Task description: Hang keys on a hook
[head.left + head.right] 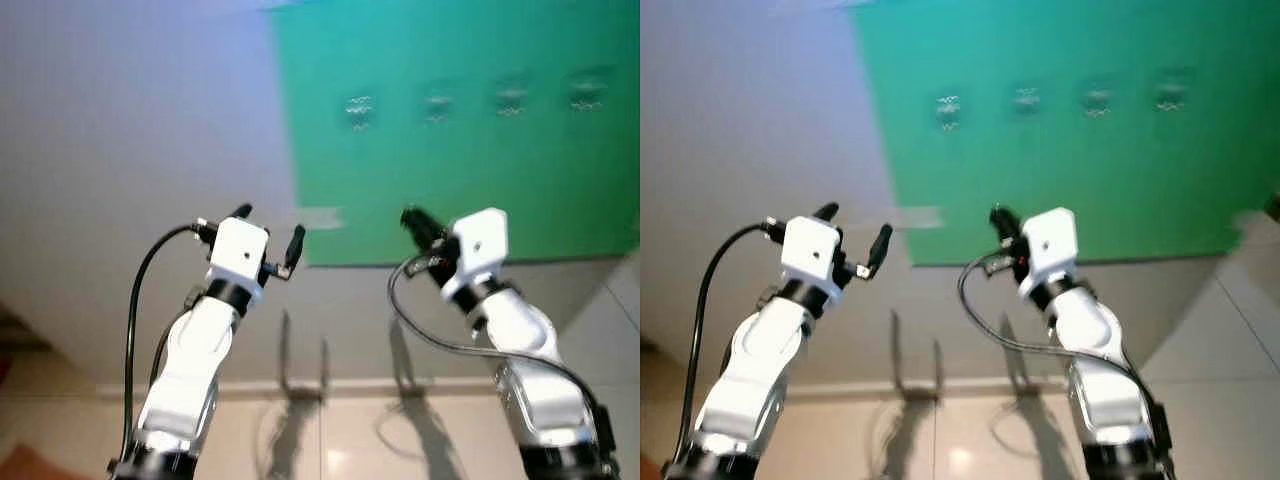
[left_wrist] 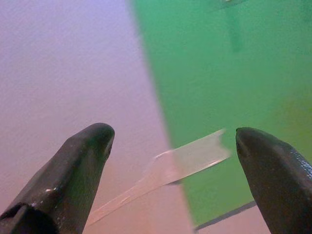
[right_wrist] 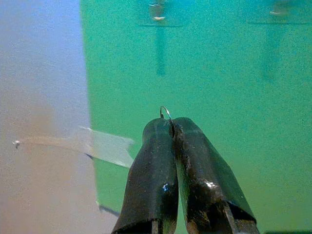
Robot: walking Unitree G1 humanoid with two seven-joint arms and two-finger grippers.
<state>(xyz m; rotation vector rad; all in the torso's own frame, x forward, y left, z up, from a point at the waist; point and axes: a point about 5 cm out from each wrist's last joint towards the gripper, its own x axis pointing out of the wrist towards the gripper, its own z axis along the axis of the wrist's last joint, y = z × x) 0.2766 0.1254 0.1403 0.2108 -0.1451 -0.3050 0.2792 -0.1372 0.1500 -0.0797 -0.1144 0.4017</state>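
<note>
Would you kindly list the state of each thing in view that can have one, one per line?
Left gripper: open, raised toward the wall, holding nothing.
Right gripper: shut on a thin key ring, pointed at the green panel.
Hooks: a row of four on the green panel, none visibly holding anything.
Tape strip: stuck across the panel's edge, one end lifting.

I see dim indoor lamp light; the head views are blurred, the hooks [image 1: 472,100] smeared, and arm shadows fall on the wall [image 1: 120,150] below.

Matt green sheet [image 1: 480,150], glossy tape [image 2: 185,163]
</note>
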